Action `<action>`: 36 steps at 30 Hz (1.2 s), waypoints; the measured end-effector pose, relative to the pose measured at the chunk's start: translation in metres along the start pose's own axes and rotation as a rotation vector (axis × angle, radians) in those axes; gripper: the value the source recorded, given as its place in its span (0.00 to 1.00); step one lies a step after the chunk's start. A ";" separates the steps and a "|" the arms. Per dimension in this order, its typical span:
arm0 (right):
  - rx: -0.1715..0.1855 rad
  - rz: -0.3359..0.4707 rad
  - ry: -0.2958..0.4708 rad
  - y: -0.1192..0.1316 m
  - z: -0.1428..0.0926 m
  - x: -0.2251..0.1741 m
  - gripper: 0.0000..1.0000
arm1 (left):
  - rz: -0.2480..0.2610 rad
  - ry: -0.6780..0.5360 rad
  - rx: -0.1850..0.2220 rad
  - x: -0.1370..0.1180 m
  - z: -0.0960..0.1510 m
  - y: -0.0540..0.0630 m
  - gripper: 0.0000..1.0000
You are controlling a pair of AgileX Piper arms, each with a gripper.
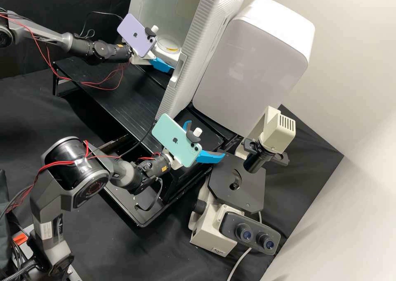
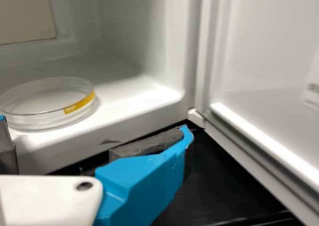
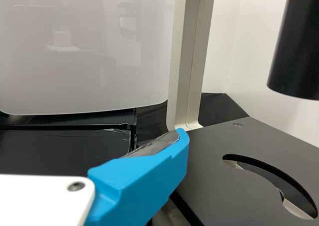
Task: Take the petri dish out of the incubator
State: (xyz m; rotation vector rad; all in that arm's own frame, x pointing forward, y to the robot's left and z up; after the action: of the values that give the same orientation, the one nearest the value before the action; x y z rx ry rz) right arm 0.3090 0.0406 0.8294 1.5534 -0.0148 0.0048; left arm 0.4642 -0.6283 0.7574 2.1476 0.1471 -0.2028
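Left pincer hangs just at the open mouth of the incubator, low against the front lip of its floor. Its blue fingers are apart and hold nothing; one grey pad sits just under that lip, and I cannot tell whether it touches it. From the high view, the dish lies at about one o'clock from this pincer. It is inside the chamber, flat on the white floor near the front edge. It is a clear, lidded round dish with a yellow strip on its side wall. What is in it, I cannot make out. The door is swung wide open, away from the chamber.

Right pincer is well away from the dish, down by the near corner of the incubator. It is spread too, with nothing in it, and one finger is poised just at the edge of the black stage. The microscope stands at about five o'clock from it in the high view. The incubator rests on the raised black rack, the microscope on the black cloth beside it.
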 end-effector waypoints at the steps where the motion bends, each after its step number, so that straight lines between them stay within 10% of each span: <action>1: 0.000 0.000 0.000 0.000 0.000 0.000 1.00 | -0.002 0.008 0.005 0.002 -0.003 0.000 1.00; 22: 0.000 0.000 0.000 0.000 0.000 0.000 1.00 | 0.024 0.068 -0.075 0.024 -0.013 0.018 1.00; 36: 0.000 0.000 0.000 0.000 0.000 0.000 1.00 | 0.014 0.090 -0.044 0.041 -0.011 0.017 1.00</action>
State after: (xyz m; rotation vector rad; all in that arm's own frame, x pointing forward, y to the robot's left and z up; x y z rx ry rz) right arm 0.3090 0.0406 0.8294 1.5534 -0.0148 0.0048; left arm 0.5087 -0.6270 0.7688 2.1137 0.1865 -0.0935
